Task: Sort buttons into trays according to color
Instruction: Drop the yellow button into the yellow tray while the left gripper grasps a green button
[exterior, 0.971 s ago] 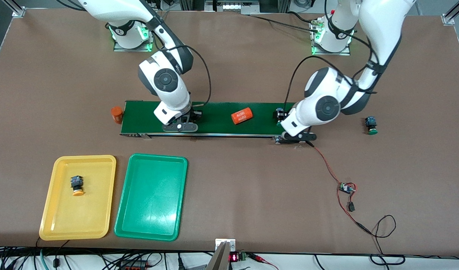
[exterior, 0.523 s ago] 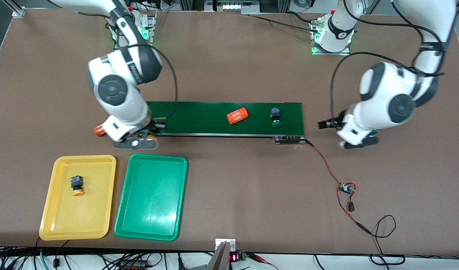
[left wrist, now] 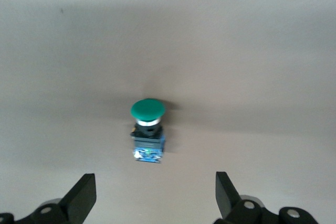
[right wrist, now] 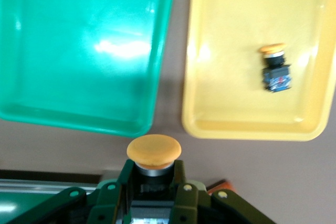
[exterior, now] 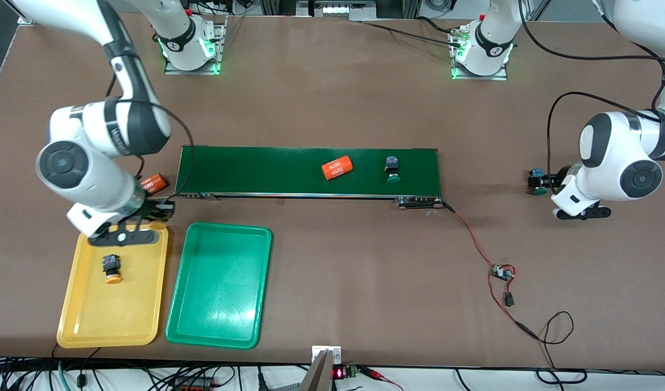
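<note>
My right gripper (exterior: 127, 234) is shut on a yellow-capped button (right wrist: 154, 151) and holds it over the yellow tray's (exterior: 77, 309) edge nearest the conveyor. Another yellow-capped button (exterior: 111, 269) lies in that tray and also shows in the right wrist view (right wrist: 274, 69). The green tray (exterior: 218, 288) beside it holds nothing. A green-capped button (exterior: 392, 169) lies on the conveyor. A second green-capped button (exterior: 537, 182) lies on the table toward the left arm's end. My left gripper (exterior: 579, 213) is open above it, with the button (left wrist: 148, 132) just ahead of the fingertips (left wrist: 84, 198).
A dark-green conveyor belt (exterior: 267, 171) crosses the middle of the table. An orange numbered cylinder (exterior: 337, 167) lies on it, and another (exterior: 153, 183) lies on the table at the belt's end near my right arm. A small circuit board with red wires (exterior: 500, 271) lies nearer the camera.
My right arm has swung from the conveyor to the yellow tray with the yellow-capped button. My left arm has moved off the belt's end to the green-capped button on the table. The belt's items drifted toward the right arm's end.
</note>
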Robot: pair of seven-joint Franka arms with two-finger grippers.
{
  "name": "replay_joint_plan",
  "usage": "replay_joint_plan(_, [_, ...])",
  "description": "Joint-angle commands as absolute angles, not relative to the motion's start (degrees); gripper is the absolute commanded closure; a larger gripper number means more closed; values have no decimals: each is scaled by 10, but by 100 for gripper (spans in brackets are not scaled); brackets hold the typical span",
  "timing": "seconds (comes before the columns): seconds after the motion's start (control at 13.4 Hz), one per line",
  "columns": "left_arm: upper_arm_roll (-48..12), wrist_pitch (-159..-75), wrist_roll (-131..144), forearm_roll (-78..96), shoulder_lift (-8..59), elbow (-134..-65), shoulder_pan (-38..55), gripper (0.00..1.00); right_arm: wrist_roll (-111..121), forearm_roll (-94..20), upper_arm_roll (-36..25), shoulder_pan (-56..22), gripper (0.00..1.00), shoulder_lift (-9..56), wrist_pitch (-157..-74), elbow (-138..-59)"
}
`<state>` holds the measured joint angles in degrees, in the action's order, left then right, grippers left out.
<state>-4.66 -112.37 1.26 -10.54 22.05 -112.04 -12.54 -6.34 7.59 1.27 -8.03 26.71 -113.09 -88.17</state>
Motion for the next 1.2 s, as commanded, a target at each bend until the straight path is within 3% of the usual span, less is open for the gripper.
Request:
replay_joint_plan(0.0, [-40, -1174, -71, -116, 263, -1135, -162, 0, -8, 80, 8, -48, 95, 320, -1176, -851])
replay_joint_plan(0.15, [-28, -1228, -106, -116, 278, -1159, -171, 0, 24, 108, -10, -40, 95, 358, -1256, -852])
replay_joint_plan(0.52, [-28, -1231, -104, -92, 277, -1172, -170, 5, 47, 120, -41, -26, 95, 421, -1395, -854])
replay_joint_plan(0.82, [-27, -1227, -106, -84, 275, -1171, -168, 4, 41, 119, -42, -22, 92, 436, -1417, -857])
replay_joint_plan(0.9, [-27, -1227, -106, -84, 276, -1172, -168, 4, 40, 119, -41, -22, 88, 436, -1418, -859])
replay_joint_plan(1.12, [-28, -1229, -105, -82, 286, -1173, -168, 4, 38, 115, -41, -24, 57, 438, -1419, -867])
